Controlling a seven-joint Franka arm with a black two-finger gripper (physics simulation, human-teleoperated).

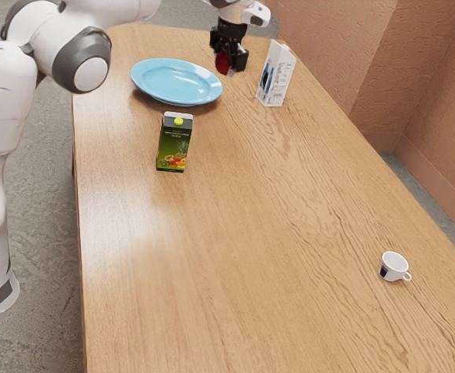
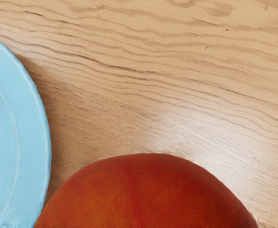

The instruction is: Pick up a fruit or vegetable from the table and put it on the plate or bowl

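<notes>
One red-orange fruit [image 1: 223, 65] sits between the black fingers of the gripper [image 1: 229, 61], which press on it from two sides, so the hand is clamped on it. From where I stand at the arm's side, fruit and gripper are at the far end of the table [image 1: 289, 233], just off the rim of the light blue plate [image 1: 176, 81] on the exterior view's right. I cannot tell whether the fruit is raised clear of the wood or touching it.

In the wrist view the fruit [image 2: 148, 194] shows as a smooth rounded skin, deep red fading to orange, right under the hand. Beside it curves the edge of the plate [image 2: 15, 142], and bare wood grain of the table [image 2: 177, 71] lies between and beyond them. The fruit is over the wood here, not over the plate.

Further out, a white carton [image 1: 276, 73] with blue print stands upright near the gripper, on the side away from the plate. A green juice carton [image 1: 174, 141] with a yellow cap stands upright nearer to me, a little way from the plate's near edge. Well apart from all of these, near the table's near corner on the exterior view's right, a small white cup [image 1: 394, 266] stands upright with its handle turned to that side. The white arm [image 1: 56, 54] comes in from the exterior view's upper left, its base beside the table.
</notes>
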